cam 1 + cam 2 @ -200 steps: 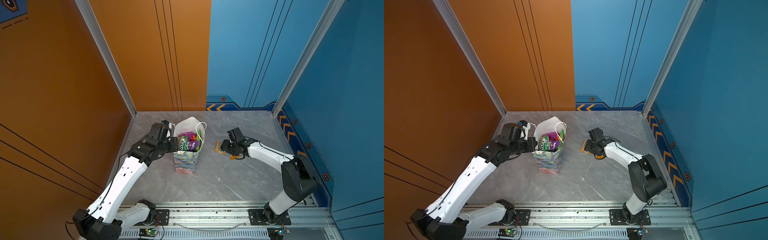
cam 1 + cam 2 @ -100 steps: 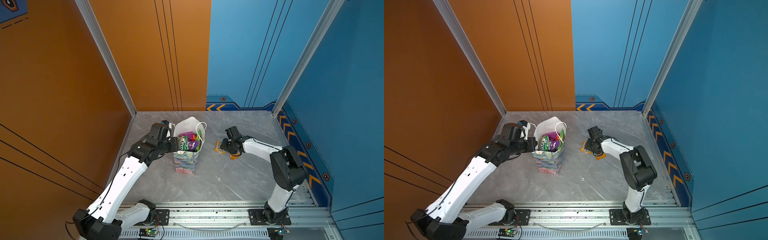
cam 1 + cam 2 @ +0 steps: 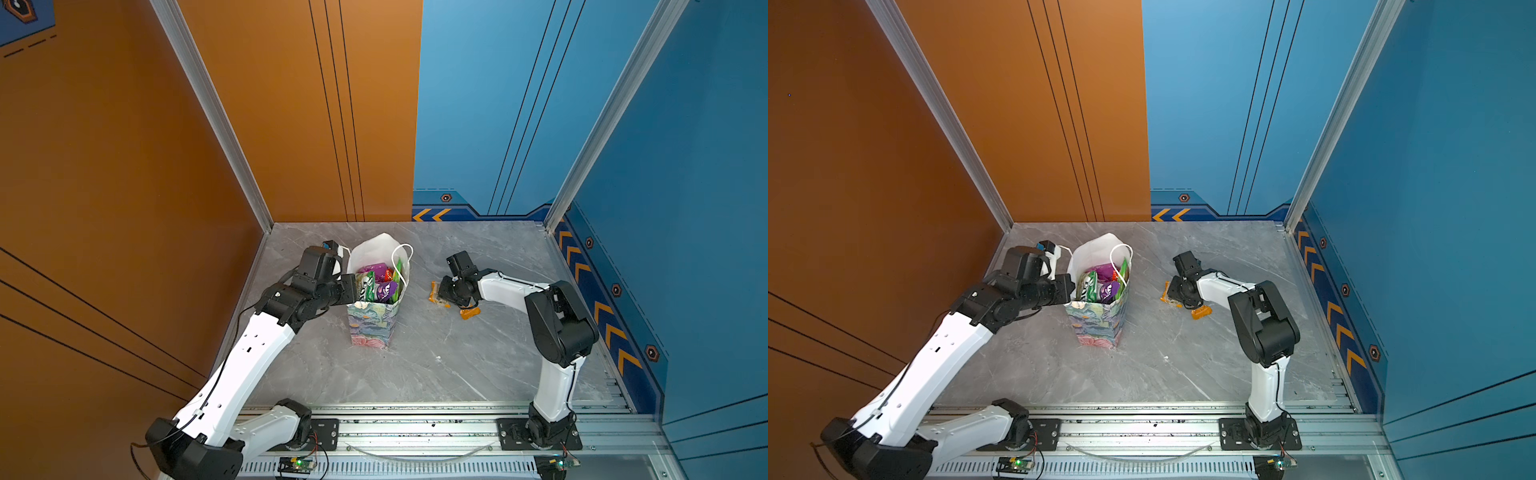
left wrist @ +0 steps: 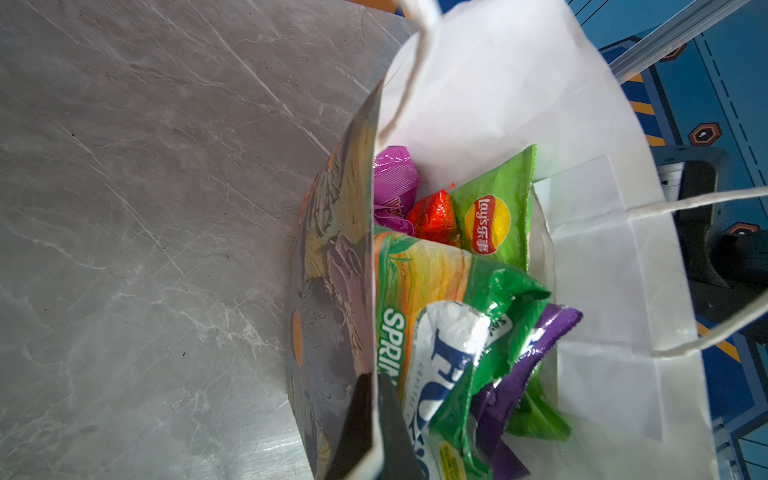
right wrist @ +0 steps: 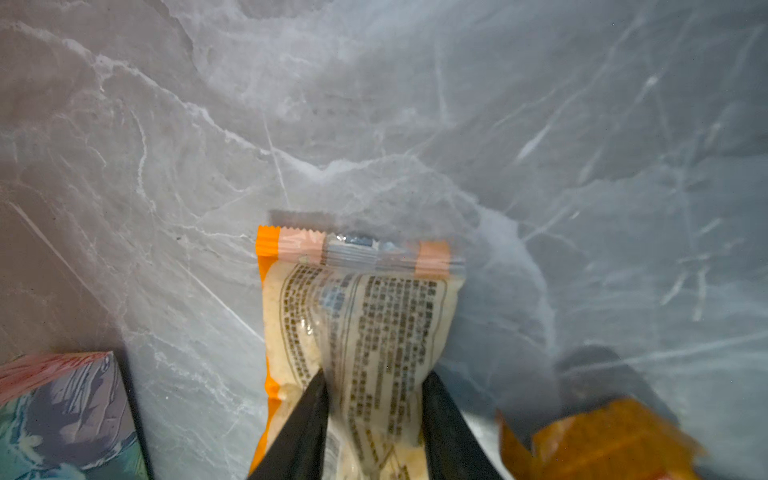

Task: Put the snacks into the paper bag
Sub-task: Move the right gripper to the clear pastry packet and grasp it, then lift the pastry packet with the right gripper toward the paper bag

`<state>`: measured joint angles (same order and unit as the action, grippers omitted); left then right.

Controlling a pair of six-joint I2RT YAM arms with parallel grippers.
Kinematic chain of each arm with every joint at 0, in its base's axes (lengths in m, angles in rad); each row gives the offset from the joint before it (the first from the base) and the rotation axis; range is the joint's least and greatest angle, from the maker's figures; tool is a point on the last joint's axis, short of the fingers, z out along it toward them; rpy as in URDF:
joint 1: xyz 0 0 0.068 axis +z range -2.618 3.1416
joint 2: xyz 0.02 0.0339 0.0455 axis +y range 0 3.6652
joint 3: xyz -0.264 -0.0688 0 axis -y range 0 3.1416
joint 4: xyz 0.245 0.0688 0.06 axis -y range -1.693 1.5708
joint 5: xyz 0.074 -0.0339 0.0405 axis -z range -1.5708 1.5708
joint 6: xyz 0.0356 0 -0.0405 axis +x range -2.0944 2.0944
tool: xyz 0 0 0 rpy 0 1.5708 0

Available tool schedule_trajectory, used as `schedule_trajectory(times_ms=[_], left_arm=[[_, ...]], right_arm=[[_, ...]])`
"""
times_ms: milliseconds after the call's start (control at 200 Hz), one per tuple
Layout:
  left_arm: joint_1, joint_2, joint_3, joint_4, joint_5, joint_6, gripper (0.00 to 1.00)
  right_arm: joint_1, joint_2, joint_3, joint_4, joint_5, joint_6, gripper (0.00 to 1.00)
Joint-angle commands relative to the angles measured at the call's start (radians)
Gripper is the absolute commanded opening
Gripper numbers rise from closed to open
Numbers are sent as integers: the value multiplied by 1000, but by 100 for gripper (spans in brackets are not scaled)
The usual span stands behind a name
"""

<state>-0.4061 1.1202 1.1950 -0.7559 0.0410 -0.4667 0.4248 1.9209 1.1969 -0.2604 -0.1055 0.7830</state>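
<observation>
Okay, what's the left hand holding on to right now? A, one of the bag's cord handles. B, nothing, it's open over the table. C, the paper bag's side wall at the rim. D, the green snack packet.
C: in the left wrist view the left hand is closed over the rim of the paper bag, one finger outside the wall and one inside.

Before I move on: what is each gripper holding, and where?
Left gripper pinches the paper bag by its wall at the rim; right gripper holds nothing yet, it is still closing on the orange-edged packet on the table.
</observation>
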Motion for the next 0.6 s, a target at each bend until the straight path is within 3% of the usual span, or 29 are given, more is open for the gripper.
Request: schedule_trajectory(times_ms=[0, 215, 596], left_arm=[[-5, -37, 10, 59, -19, 30, 2], [-5, -33, 10, 59, -16, 28, 2], [-4, -33, 8, 59, -20, 30, 2]], right_arm=[[-3, 25, -27, 8, -10, -1, 31], [1, -5, -65, 26, -10, -2, 18], [15, -118, -147, 33, -14, -10, 16]])
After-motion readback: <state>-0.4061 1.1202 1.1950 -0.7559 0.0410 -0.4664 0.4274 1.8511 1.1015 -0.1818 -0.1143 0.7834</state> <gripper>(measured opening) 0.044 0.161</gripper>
